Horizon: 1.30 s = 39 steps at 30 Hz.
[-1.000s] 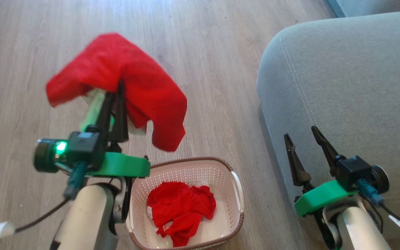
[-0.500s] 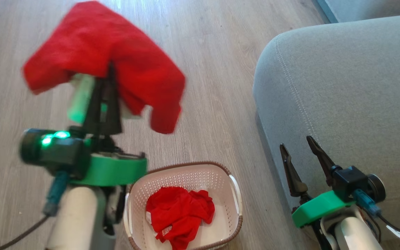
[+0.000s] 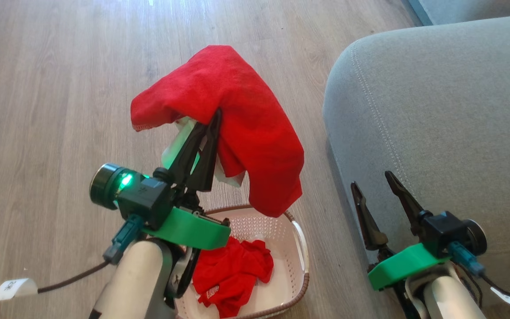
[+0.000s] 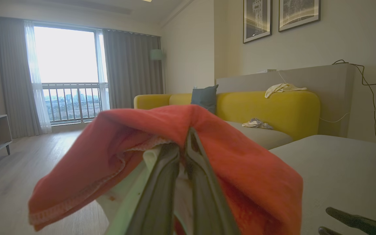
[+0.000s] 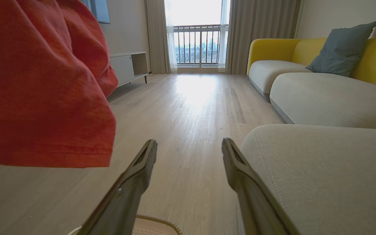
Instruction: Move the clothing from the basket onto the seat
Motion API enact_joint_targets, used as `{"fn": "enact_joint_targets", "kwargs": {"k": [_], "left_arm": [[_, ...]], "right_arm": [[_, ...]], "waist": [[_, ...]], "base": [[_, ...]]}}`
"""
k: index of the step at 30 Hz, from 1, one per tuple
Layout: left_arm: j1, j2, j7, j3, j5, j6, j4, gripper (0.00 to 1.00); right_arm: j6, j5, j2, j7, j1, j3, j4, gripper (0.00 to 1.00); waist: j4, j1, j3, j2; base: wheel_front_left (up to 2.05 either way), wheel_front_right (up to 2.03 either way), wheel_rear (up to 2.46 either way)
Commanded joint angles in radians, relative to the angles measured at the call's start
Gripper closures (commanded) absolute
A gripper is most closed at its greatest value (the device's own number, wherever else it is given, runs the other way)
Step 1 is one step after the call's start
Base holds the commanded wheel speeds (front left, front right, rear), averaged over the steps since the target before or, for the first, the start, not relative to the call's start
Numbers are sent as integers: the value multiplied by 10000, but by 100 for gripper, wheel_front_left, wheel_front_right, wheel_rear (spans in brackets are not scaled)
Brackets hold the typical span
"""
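Note:
A red garment with a white panel (image 3: 237,119) hangs draped over my left gripper (image 3: 213,122), which is shut on it above the basket's far rim; the same cloth (image 4: 188,130) covers the fingertips in the left wrist view. A second red garment with white lettering (image 3: 230,274) lies crumpled in the cream basket (image 3: 297,266) on the floor. The grey seat (image 3: 450,115) fills the right side. My right gripper (image 3: 372,179) stands open beside the seat's left edge, nothing between its fingers (image 5: 142,169). The held garment (image 5: 44,85) hangs at the left of the right wrist view.
Pale wood floor (image 3: 60,88) stretches left of and beyond the basket. A yellow sofa (image 4: 273,107) with a blue-grey cushion (image 4: 206,98) and small cloths stands farther off. A low cabinet (image 5: 127,67) lines the wall by the window.
My left arm has swung to the right with the red garment, from over the floor at the left to above the basket's far rim. The right gripper has held still and open.

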Motion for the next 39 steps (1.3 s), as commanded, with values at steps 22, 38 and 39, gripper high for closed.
{"fn": "enact_joint_targets", "kwargs": {"k": [22, 38, 39], "left_arm": [[-614, 9, -51, 8, 173, -364, 290, 100], [-624, 9, -51, -1051, 149, -657, 531, 100], [-629, 9, -51, -1112, 140, -666, 548, 100]], "right_arm": [[-2, 1885, -2197, -65, -1328, 4230, -2020, 0], [-2, 1530, -2340, -65, -2793, 5130, -696, 0], [-2, 1477, -2308, -65, -2848, 5142, -636, 0]], "waist": [[46, 1, 12, 0], [367, 1, 1, 0], [382, 1, 1, 0]], "base": [[0, 0, 0], [0, 0, 0], [0, 0, 0]]}}
